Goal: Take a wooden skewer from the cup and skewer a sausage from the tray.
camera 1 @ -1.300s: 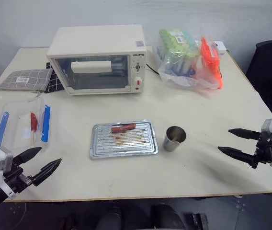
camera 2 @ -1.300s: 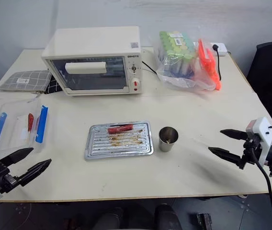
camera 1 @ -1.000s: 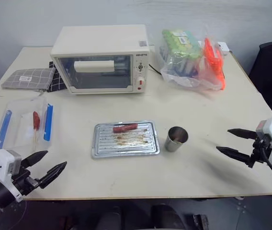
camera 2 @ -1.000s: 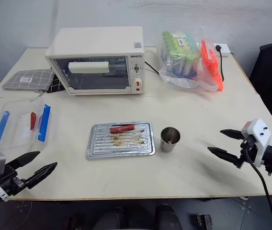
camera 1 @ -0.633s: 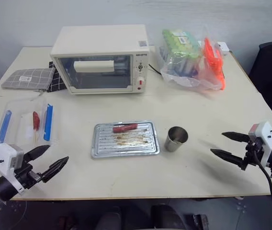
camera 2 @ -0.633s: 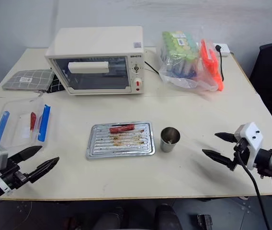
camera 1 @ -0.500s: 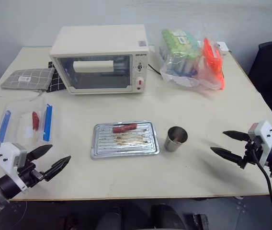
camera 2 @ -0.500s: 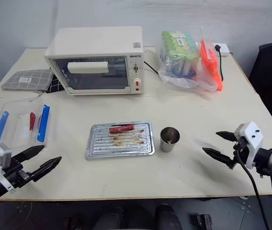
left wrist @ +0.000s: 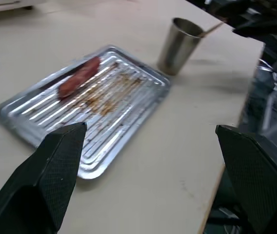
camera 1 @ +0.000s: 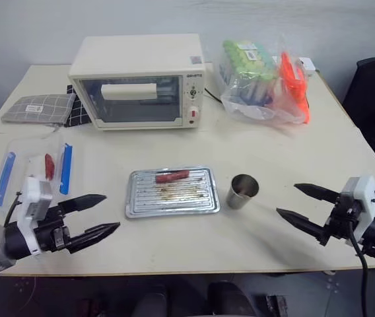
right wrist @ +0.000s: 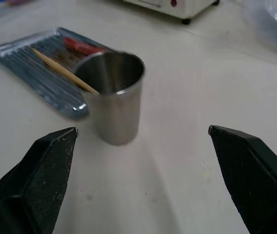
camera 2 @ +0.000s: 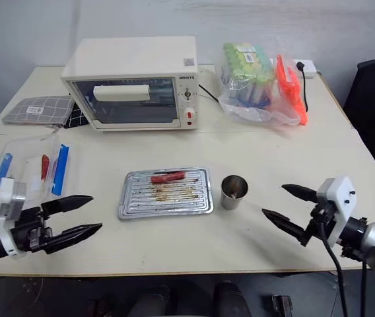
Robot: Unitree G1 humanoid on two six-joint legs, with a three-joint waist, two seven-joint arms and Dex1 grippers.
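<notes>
Right pincer (camera 2: 292, 206): I see its two black fingers spread wide, holding nothing, over the table (camera 2: 267, 158) near the right end of the front edge, aimed at the cup (camera 2: 233, 192).
Left pincer (camera 2: 75, 214): spread wide too, empty, low over the front-left part of the table, aimed toward the tray (camera 2: 166, 193).
Wooden skewer (right wrist: 63, 71): stands leaning in the cup, its free end slanting out over the front rim.
Sausage (camera 2: 166, 177): lies along the tray's far edge; the tray sits mid-table, front of centre, with the cup just beside its right end.
Risk, cup: it looks light and narrow, so I judge a finger brushing its wall could tip it and spill the skewer.
Risk, skewer: the stick is very thin; closing off-line may miss it or flick it out.
Risk, sausage: glossy and rounded, it may roll on the ribs when pushed by the point.
Right wrist view: it shows me the skewer clearly against the cup rim, which the eye views barely resolve.
Eye views: they give me both pincers and a clear box (camera 1: 32, 173) at the left edge.
</notes>
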